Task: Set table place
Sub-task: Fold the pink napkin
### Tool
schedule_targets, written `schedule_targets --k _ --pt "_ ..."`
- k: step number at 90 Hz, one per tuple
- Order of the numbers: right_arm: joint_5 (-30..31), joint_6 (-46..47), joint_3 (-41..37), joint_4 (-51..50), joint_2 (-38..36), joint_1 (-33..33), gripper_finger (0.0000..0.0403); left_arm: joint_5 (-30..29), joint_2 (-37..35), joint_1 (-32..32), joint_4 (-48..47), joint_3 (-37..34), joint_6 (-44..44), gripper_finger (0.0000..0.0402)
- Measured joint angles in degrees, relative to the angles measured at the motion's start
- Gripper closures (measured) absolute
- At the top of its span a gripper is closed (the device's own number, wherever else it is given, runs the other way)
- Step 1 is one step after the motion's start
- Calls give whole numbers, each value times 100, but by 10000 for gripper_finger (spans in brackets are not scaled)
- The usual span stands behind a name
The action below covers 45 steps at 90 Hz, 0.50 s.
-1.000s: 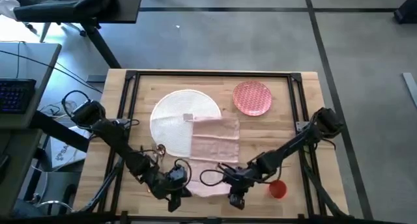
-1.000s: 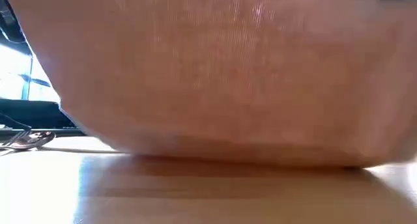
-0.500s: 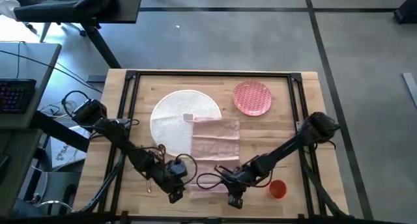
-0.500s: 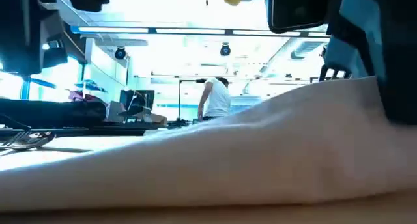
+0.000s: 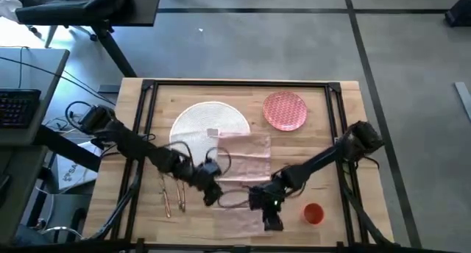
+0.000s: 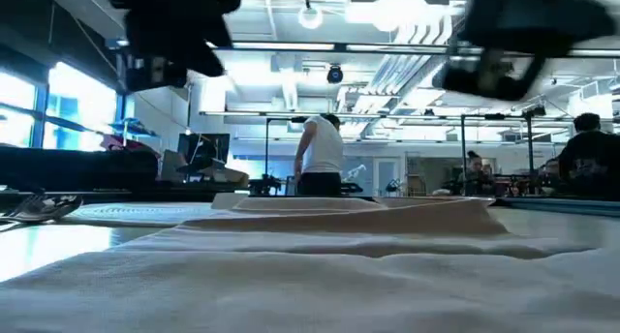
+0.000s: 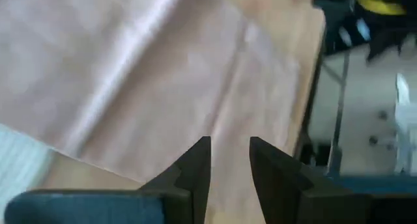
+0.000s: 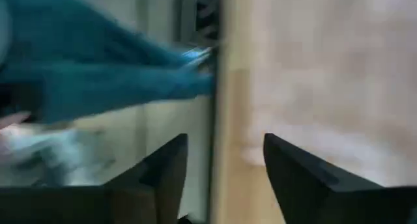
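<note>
The pale pink napkin (image 5: 243, 172) lies spread flat on the wooden table (image 5: 346, 146), and its far left corner rests on the large white placemat (image 5: 199, 128). My left gripper (image 5: 211, 193) is open and hovers over the napkin's left edge (image 7: 163, 74). My right gripper (image 5: 272, 220) is open above the napkin's near right corner (image 8: 326, 68), at the table's near edge. In the low view both grippers hang clear above the cloth (image 6: 339, 265). The pink plate (image 5: 285, 110) stands at the far right. The orange cup (image 5: 313, 213) stands at the near right. Gold cutlery (image 5: 173, 196) lies at the near left.
A thin black metal frame (image 5: 147, 135) runs around the tabletop, with rails on both sides (image 5: 340, 120). A grey desk with a keyboard (image 5: 18, 106) stands beyond the left edge. People (image 6: 320, 154) stand in the room behind the table.
The napkin's near part, which was held up in front of the low camera, has come down and now lies flat on the table. My left gripper has risen and gone toward the far edge and to the right, uncovering the cutlery. My right gripper has risen clear of the cloth.
</note>
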Motion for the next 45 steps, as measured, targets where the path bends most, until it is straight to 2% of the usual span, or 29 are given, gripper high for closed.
schedule_targets --k 12,18,33,45 --pt "1722 -561 0 -1402 -755 -514 207 -295 -365 761 -765 0 -122 312" --pt "2256 -648 -4 -1725 -1050 -914 210 -268 -397 1232 -1126 0 -8 312" --pt "2408 -655 -370 -1721 -1329 -2212 227 239 -224 2339 -1241 -2 932 312" --pt "2273 -445 -779 -1184 -1200 -3238 240 543 -59 2850 -1049 -2 1822 312"
